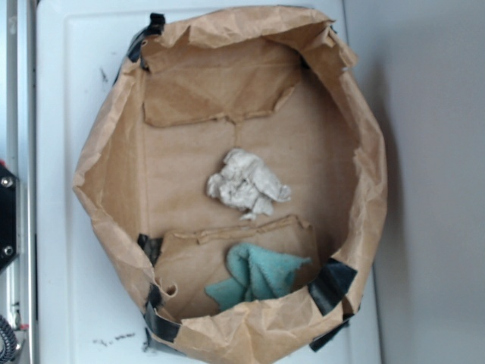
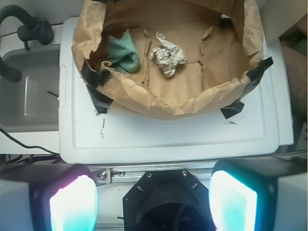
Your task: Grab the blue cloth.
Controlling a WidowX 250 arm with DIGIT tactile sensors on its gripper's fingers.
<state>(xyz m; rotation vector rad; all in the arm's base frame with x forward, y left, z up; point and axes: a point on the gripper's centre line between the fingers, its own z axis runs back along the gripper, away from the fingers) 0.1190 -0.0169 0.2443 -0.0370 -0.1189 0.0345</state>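
Claw (image 2: 153, 202) hanging wide open and empty above the white table's (image 2: 168, 134) near edge, well apart from a crumpled brown paper bin (image 2: 163, 103). Inside the bin, the cloth (image 2: 122, 54) is lying at the left, with a pale paper wad (image 2: 168, 57) sitting just beside it toward the middle.
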